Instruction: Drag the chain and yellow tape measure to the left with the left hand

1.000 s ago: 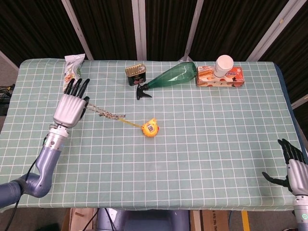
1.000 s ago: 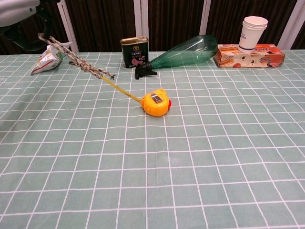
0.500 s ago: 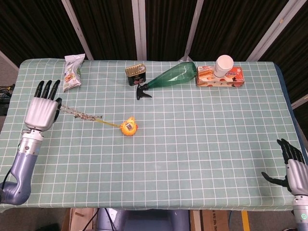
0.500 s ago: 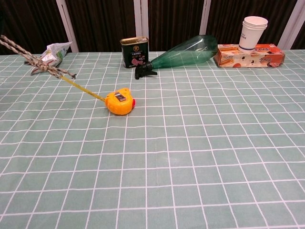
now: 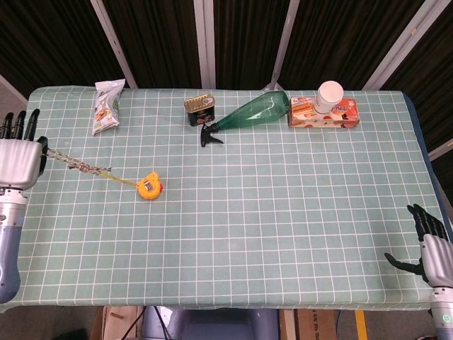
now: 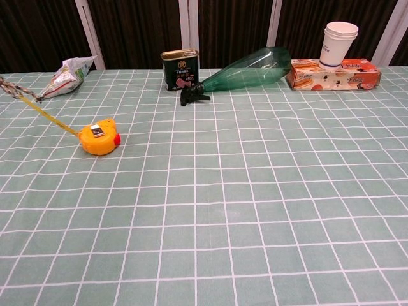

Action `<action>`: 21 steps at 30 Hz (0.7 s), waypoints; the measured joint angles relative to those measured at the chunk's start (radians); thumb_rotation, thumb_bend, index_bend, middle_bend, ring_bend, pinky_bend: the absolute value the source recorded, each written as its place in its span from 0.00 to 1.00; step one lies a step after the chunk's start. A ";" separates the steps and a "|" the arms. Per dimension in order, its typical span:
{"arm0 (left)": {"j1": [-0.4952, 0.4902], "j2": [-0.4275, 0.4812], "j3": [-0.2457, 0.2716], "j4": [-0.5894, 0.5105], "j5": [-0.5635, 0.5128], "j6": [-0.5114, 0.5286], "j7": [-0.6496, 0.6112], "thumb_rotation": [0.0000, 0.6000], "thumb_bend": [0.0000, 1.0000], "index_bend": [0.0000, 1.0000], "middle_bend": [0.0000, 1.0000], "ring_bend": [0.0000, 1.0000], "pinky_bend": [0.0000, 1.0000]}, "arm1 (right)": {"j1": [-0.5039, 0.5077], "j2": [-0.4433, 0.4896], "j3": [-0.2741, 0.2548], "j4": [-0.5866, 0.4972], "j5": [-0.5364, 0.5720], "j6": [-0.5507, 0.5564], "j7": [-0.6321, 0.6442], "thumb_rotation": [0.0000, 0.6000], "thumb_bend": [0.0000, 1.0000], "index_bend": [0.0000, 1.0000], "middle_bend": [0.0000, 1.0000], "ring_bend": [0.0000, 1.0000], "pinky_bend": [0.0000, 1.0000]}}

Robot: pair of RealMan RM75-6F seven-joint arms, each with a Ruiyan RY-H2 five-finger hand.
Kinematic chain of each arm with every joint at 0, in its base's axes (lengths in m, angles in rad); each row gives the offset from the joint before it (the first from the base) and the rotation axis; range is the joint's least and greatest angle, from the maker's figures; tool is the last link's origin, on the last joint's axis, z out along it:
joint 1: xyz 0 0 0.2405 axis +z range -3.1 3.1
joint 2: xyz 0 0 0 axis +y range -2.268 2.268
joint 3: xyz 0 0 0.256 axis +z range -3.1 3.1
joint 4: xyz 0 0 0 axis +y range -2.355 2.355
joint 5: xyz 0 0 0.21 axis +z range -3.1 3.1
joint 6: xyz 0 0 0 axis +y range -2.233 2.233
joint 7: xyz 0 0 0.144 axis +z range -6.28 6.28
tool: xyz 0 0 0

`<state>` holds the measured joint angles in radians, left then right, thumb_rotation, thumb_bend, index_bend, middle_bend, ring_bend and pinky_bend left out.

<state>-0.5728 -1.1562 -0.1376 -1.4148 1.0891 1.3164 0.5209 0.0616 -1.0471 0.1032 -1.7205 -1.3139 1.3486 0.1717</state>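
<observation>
Tape measure (image 5: 149, 188): yellow case lying on the bench (image 5: 283, 241), left part, in the near half of the checked green cloth. A thin yellow blade runs from the case up and to the left to meet the chain.

Chain (image 5: 71, 163): a pale twisted length, joined to the end of the blade, leading left to the left robot hand (image 5: 18, 157) at the bench's left edge. In the chest view only its end shows at the frame's left border, raised a little above the cloth.

Left robot hand: seen from the back, dark fingers (image 5: 19, 124) extended upward and close together; the chain ends at its thumb side, so it appears to hold the chain, though the grip itself is hidden.

Right robot hand (image 5: 430, 246): at the near right corner, just inside the bench edge, fingers spread apart, holding nothing.

Far row, left to right:
- Snack bag (image 5: 107, 105): pale crinkled packet lying flat near the far left corner.
- Tin (image 5: 200, 110): small dark tin with a gold lid, upright.
- Bottle (image 5: 249, 115): green spray bottle lying on its side, black trigger head toward the tin, just beside it.
- Box (image 5: 323, 113): orange carton lying flat, touching or nearly touching the bottle's base.
- Cups (image 5: 329, 94): white paper cups stacked upright on the box.
</observation>
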 measured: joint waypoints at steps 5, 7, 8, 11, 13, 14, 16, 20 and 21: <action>0.020 0.012 -0.002 0.004 -0.011 -0.004 -0.002 1.00 0.40 0.42 0.00 0.00 0.00 | 0.000 0.000 -0.001 -0.001 -0.002 0.002 -0.003 1.00 0.18 0.00 0.00 0.00 0.00; 0.026 0.016 0.001 -0.002 -0.013 -0.010 -0.001 1.00 0.23 0.31 0.00 0.00 0.00 | -0.001 0.000 -0.001 -0.001 -0.003 0.004 -0.003 1.00 0.18 0.00 0.00 0.00 0.00; 0.028 0.018 0.002 -0.006 -0.013 -0.012 0.000 1.00 0.18 0.28 0.00 0.00 0.00 | -0.001 0.000 -0.001 -0.001 -0.004 0.004 -0.004 1.00 0.18 0.00 0.00 0.00 0.00; 0.038 0.021 0.005 -0.018 -0.014 -0.012 0.002 1.00 0.08 0.19 0.00 0.00 0.00 | -0.001 0.000 -0.001 -0.001 -0.003 0.005 -0.004 1.00 0.18 0.00 0.00 0.00 0.00; 0.046 0.023 0.005 -0.029 -0.016 -0.009 0.002 1.00 0.07 0.17 0.00 0.00 0.00 | -0.002 0.000 -0.001 -0.001 -0.003 0.006 -0.005 1.00 0.18 0.00 0.00 0.00 0.00; 0.050 0.024 0.005 -0.035 -0.017 -0.006 0.001 1.00 0.07 0.16 0.00 0.00 0.00 | -0.002 0.000 -0.001 -0.001 -0.004 0.006 -0.005 1.00 0.18 0.00 0.00 0.00 0.00; 0.061 0.028 0.003 -0.051 -0.021 0.005 -0.003 1.00 0.07 0.15 0.00 0.00 0.00 | -0.002 0.000 -0.002 -0.001 -0.004 0.005 -0.005 1.00 0.18 0.00 0.00 0.00 0.00; 0.087 0.037 -0.005 -0.097 -0.030 0.032 -0.024 1.00 0.05 0.08 0.00 0.00 0.00 | -0.001 0.000 -0.003 0.002 -0.009 0.006 -0.007 1.00 0.18 0.00 0.00 0.00 0.00; 0.095 0.039 -0.006 -0.112 -0.033 0.040 -0.032 1.00 0.04 0.07 0.00 0.00 0.00 | -0.001 0.000 -0.003 0.004 -0.011 0.007 -0.009 1.00 0.18 0.00 0.00 0.00 0.00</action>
<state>-0.4775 -1.1173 -0.1438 -1.5268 1.0564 1.3563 0.4891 0.0602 -1.0474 0.0998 -1.7169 -1.3251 1.3555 0.1629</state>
